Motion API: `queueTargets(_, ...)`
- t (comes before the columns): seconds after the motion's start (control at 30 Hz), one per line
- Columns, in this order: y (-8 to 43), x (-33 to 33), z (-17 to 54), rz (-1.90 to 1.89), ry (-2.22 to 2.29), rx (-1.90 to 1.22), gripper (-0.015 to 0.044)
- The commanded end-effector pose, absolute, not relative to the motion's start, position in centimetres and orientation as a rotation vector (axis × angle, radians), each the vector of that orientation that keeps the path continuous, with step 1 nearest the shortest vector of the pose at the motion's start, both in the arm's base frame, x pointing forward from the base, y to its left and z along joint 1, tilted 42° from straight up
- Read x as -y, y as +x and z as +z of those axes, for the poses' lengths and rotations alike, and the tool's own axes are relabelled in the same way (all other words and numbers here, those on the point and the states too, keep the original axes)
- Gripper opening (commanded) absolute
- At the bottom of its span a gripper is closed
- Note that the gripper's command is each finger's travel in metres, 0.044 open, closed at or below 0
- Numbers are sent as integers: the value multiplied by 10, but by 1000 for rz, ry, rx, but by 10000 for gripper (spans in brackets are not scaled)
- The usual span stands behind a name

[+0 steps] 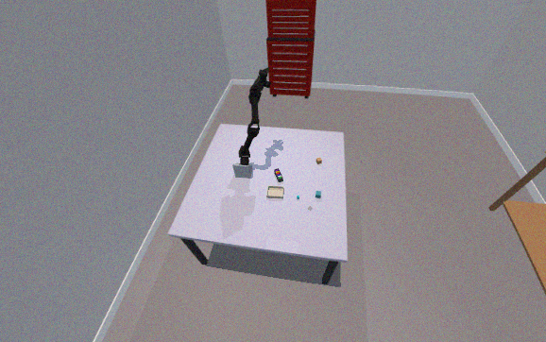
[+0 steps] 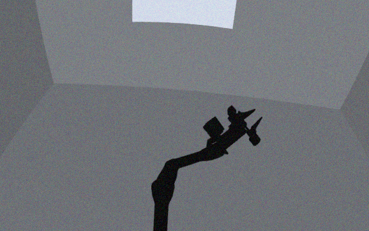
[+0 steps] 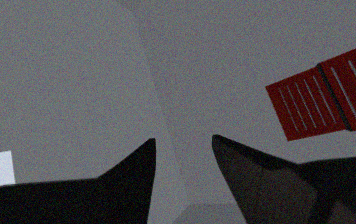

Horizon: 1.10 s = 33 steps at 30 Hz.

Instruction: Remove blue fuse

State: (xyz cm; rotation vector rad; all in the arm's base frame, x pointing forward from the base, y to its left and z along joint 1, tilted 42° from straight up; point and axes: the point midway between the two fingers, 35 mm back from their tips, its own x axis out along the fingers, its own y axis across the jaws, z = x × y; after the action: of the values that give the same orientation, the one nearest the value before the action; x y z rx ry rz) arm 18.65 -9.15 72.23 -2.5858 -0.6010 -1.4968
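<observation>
On your table (image 1: 203, 208), you can see an orange cube (image 1: 319, 161), a teal cube (image 1: 318, 194), a small teal piece (image 1: 298, 197) and a pale piece (image 1: 310, 208), all nearer the right edge than the left.

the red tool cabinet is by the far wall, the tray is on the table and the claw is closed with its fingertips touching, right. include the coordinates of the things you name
The claw (image 2: 258, 113) (image 3: 184, 142) is not closed: the wrist view shows its fingertips standing apart with a gap between them. The red tool cabinet (image 1: 291, 53) (image 3: 303, 106) by the far wall and the tray (image 1: 276, 196) on the table are as you say.
</observation>
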Motion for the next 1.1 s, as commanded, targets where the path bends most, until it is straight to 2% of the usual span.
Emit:
queueTargets(0.0, 184, 91, 723, -1509, -2591, 596, 179)
queueTargets(0.17, 125, 59, 737, -1845, -2713, 463, 60)
queueTargets(0.4, 57, -15, 740, -2377, -2834, 234, 60)
queueTargets(0.57, 28, -83, 727, -2797, -2852, 56, 60)
queueTargets(0.8, 26, -167, 693, -3360, -2777, -216, 60)
queueTargets(0.97, 44, -224, 659, -3782, -2594, -344, 60)
queueTargets(1.07, 61, -238, 650, -3911, -2544, -520, 60)
